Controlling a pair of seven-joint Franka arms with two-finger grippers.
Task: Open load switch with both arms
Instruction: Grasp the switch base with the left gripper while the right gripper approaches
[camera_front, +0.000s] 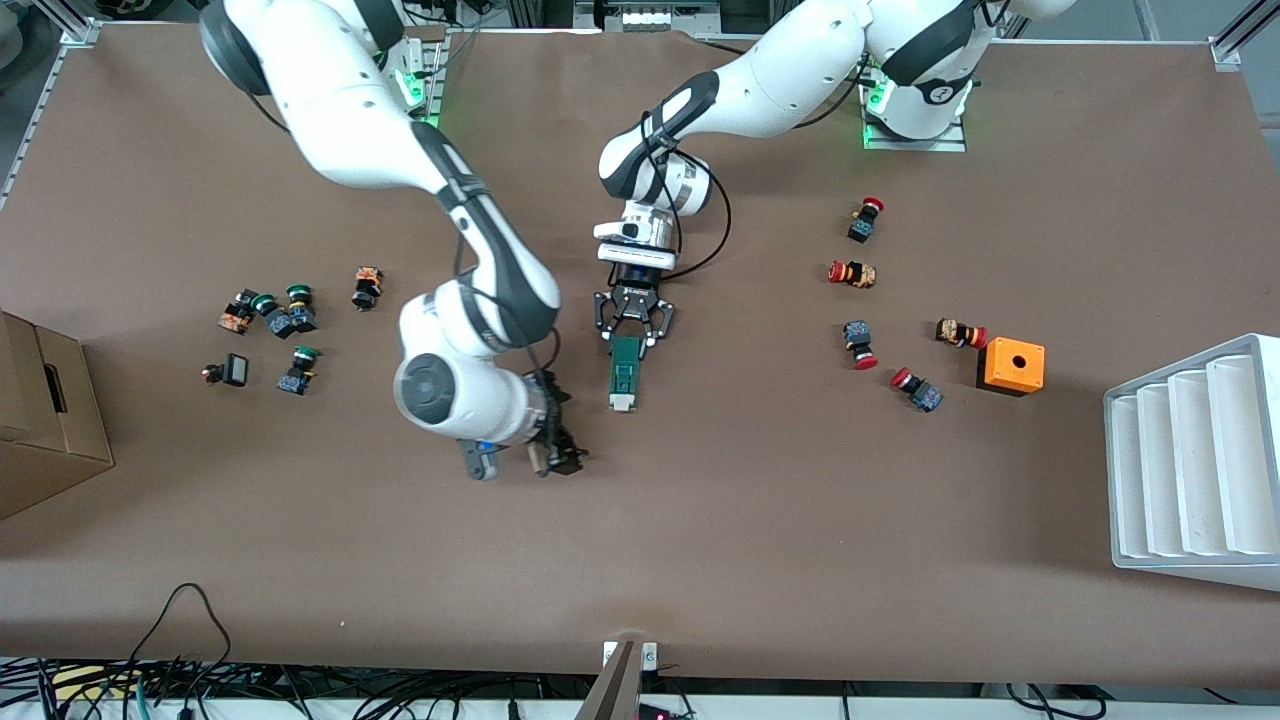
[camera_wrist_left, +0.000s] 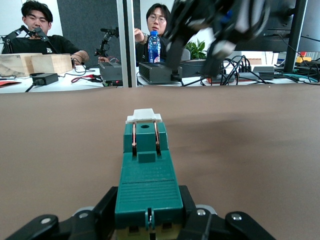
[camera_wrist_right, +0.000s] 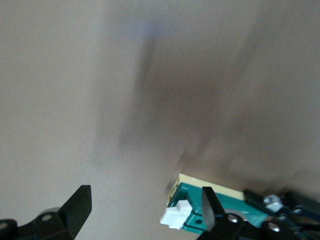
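Observation:
The load switch (camera_front: 625, 375) lies flat at the middle of the table, a narrow dark-green block with its white end piece pointing at the front camera. My left gripper (camera_front: 629, 333) is shut on its other end. In the left wrist view its fingers (camera_wrist_left: 106, 206) clamp the ribbed green body (camera_wrist_left: 147, 172) from both sides, and the left gripper (camera_wrist_left: 148, 212) sits low on the table. My right gripper (camera_front: 560, 450) hangs open over bare table beside the switch's white end. In the right wrist view the right gripper (camera_wrist_right: 145, 207) holds nothing, and the load switch (camera_wrist_right: 190, 196) lies past one finger.
Several red-capped push buttons (camera_front: 853, 273) and an orange box with a hole (camera_front: 1010, 366) lie toward the left arm's end, with a white stepped rack (camera_front: 1195, 465) at that edge. Green-capped buttons (camera_front: 285, 318) and a cardboard box (camera_front: 45, 410) sit at the right arm's end.

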